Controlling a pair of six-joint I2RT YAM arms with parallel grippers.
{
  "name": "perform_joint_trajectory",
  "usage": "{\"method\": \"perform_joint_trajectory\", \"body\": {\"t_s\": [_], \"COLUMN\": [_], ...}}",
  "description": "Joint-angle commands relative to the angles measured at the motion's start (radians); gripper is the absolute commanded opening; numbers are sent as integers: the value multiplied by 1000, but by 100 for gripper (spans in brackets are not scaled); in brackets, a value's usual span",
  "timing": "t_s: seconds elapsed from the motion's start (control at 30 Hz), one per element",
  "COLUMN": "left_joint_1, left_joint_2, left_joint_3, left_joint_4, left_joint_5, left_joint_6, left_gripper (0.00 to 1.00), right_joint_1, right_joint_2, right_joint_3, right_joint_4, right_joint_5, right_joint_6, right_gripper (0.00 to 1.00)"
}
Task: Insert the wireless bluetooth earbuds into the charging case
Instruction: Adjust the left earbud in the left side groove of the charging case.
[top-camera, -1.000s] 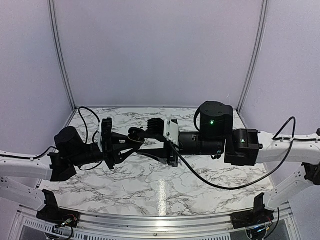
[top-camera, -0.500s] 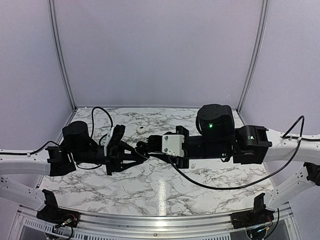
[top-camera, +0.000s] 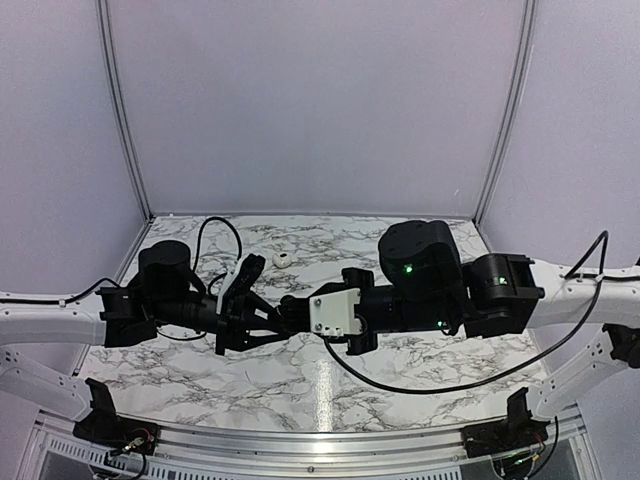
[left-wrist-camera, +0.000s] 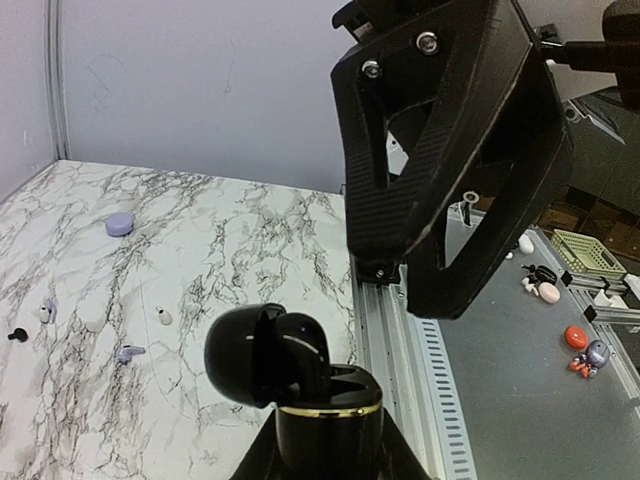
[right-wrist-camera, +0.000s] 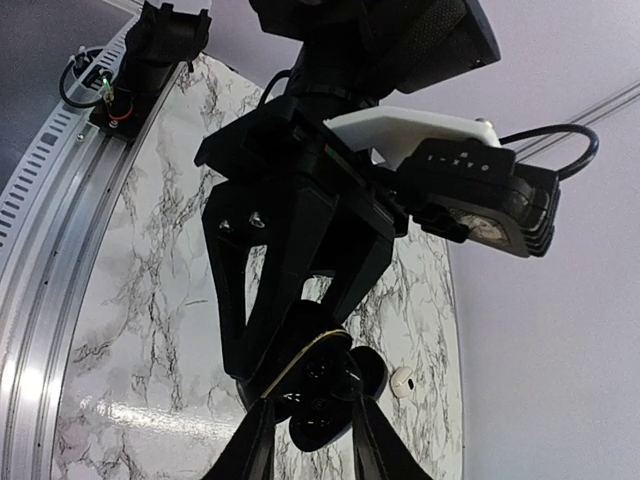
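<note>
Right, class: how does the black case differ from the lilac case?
The black case is held up in the left gripper; the lilac case lies on the table. The black case's lid is open; the lilac case looks shut. Both are rounded.

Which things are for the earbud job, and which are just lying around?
For the job: black charging case, open in the left gripper; lilac bud, white bud and black bud on the marble table.
Just lying about: green basket, orange object, both past the table's edge.
</note>
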Motion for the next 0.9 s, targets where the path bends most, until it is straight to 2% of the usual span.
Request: {"method": "perform_joint_trajectory", "body": {"t_s": [0.0,0.87], "left_joint_1": [4,-6], "left_joint_2": [11,46], "left_joint_3": [36,66], "left_joint_4": [-20,-79], "left_joint_5": [40,65], "left_joint_6": [-29,-22], "left_gripper": [0,0], "right_joint_1": [10,37], "right_joint_2": [21,69], "right_joint_3": [39,13], "right_joint_4": [-11,12], "right_joint_5": [60,178], "right_joint_6": [-12,-48], "right_gripper": [28,26]}}
